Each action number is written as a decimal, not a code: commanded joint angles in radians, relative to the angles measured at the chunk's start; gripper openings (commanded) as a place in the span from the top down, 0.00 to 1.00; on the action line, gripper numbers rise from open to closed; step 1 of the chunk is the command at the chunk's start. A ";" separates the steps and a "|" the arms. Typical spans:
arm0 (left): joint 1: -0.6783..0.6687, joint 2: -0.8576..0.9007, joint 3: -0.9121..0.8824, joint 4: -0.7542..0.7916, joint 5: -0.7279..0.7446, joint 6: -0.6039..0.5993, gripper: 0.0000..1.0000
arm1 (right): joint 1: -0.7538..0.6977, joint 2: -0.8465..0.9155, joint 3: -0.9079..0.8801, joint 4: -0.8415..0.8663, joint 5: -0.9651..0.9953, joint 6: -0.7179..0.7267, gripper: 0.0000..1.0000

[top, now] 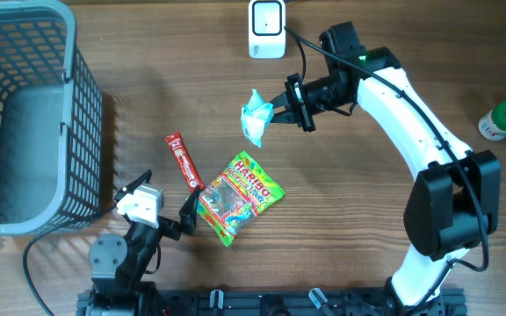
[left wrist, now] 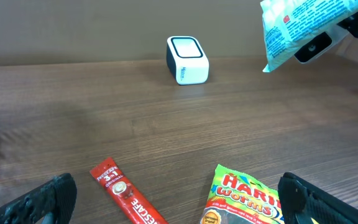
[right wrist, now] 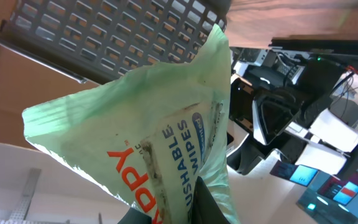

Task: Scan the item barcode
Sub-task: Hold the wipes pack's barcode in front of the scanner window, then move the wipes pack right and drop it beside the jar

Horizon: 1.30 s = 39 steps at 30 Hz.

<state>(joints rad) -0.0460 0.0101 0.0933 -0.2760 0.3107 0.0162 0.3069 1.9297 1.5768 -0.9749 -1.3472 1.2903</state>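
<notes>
My right gripper [top: 281, 112] is shut on a pale green packet of flushable wipes [top: 256, 117], which it holds in the air just below the white barcode scanner [top: 266, 28]. In the right wrist view the crumpled packet [right wrist: 148, 137] fills the frame above the right gripper [right wrist: 179, 208], and no barcode shows on it. From the left wrist view the packet [left wrist: 297, 28] hangs at the upper right, to the right of the scanner [left wrist: 187, 60]. My left gripper [top: 162, 200] rests open near the front edge. Nothing is between its jaws [left wrist: 179, 199].
A red Nescafe stick [top: 184, 161] and a Haribo worms bag [top: 238, 196] lie on the table in front of the left gripper. A grey mesh basket [top: 86, 132] stands at the far left. A green-capped bottle [top: 504, 120] stands at the right edge.
</notes>
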 commanded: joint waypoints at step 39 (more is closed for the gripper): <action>-0.003 -0.003 -0.005 0.003 -0.009 -0.010 0.00 | 0.144 0.446 0.382 1.056 1.575 -1.109 0.95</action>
<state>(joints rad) -0.0460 0.0101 0.0933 -0.2764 0.3107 0.0162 0.4503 2.3627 1.8866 0.0769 0.1516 0.2222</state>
